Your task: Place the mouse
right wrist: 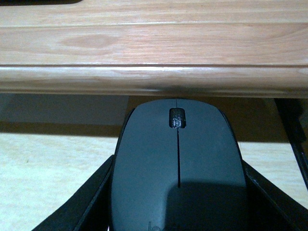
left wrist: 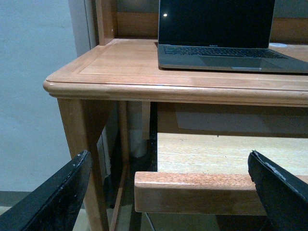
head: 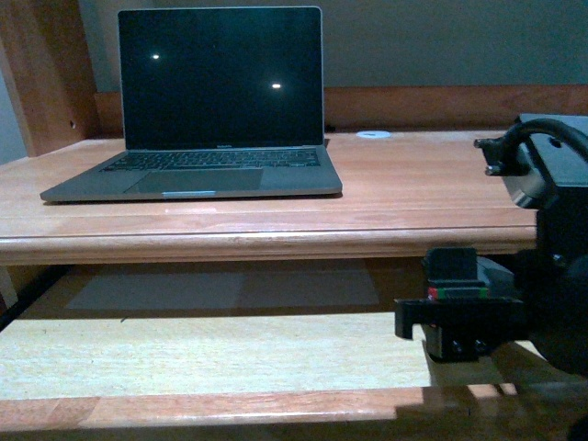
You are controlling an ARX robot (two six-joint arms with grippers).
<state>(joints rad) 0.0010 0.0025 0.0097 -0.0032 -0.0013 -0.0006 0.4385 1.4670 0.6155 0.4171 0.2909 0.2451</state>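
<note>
Right wrist view: the right tool (right wrist: pixel 178 166) is clenched on the mouse (right wrist: pixel 178 154), whose dark-grey domed top, scroll wheel and centre seam face the camera; one black finger (right wrist: pixel 96 192) presses each flank. The mouse is held in the air just below and in front of the rounded front edge of the wooden bench (right wrist: pixel 154 79), with its wheel end towards that edge, and above the pale lower shelf (right wrist: pixel 53 168). Front view: the right arm (head: pixel 551 257) stands low at the right side, its tool below the level of the bench top and over the right part of the lower shelf. An open laptop (head: pixel 220 101) with a dark screen sits on the left half of the bench top, and a small white item (head: pixel 373 134) lies near the back edge; what it is cannot be told. Left wrist view: the left tool (left wrist: pixel 169 159) is released, its two black fingers (left wrist: pixel 62 192) spread wide with nothing between them, held low off the left front corner of the bench, well apart from the mouse.
</note>
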